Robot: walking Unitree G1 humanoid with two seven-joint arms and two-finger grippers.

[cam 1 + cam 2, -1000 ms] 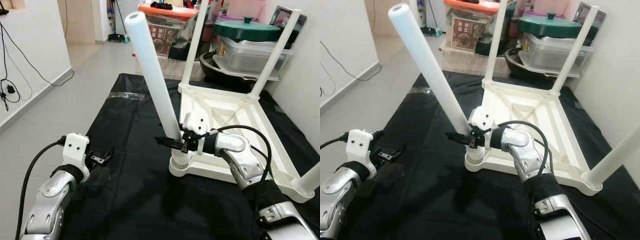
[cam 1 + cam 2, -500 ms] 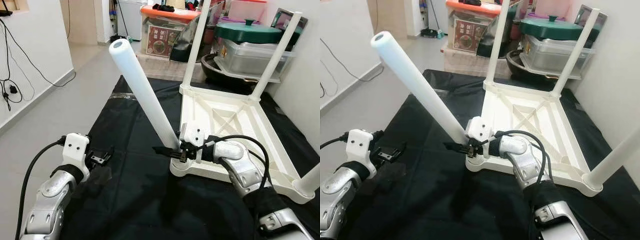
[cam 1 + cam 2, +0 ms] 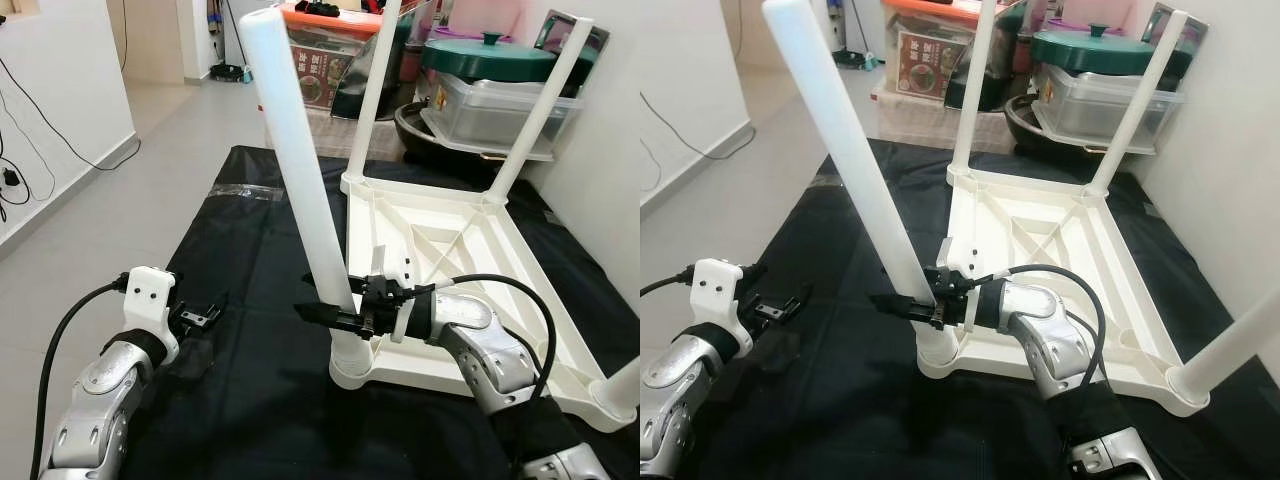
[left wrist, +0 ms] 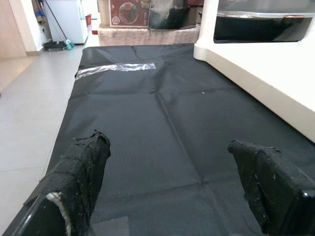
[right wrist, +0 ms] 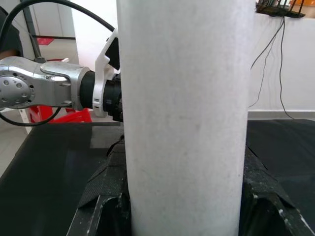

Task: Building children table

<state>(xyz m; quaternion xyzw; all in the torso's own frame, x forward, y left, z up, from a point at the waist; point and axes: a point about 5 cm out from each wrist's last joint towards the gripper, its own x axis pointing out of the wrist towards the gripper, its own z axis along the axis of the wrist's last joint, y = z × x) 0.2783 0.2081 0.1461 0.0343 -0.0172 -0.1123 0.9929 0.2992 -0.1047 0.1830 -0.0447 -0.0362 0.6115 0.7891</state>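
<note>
A white plastic children's table (image 3: 470, 250) is seen lying upside down on a black mat (image 3: 250, 270) spread over a raised work surface (image 3: 130, 180). Four white round legs are counted. Two far legs stand upright in the far corners: one (image 3: 372, 90) at the far left corner, the other (image 3: 540, 100) at the far right corner, slightly tilted. A third leg (image 3: 625, 375) is seen at the near right corner, cut off by the edge of the view. The fourth leg (image 3: 300, 190) rises from the near left corner socket (image 3: 352, 365), leaning a little away from the tabletop towards the robot's left.

This fourth leg is clamped low down by the right gripper (image 3: 335, 315), just above the socket; in the right wrist view the two black fingers (image 5: 106, 196) are seen pressed against either side of the leg's white surface.

The left gripper (image 3: 200, 322) is held low over the mat, well apart from the table. Its two padded fingers (image 4: 81, 172) are spread wide, with nothing between them.

A strip of clear tape (image 3: 248, 192) is stuck on the far part of the mat. Beyond the mat, an orange-lidded clear storage box (image 3: 325, 55) and a green-lidded pot (image 3: 490, 58) resting on a clear container (image 3: 490, 110) are seen. Black cables (image 3: 25, 150) hang along the white wall on the left.
</note>
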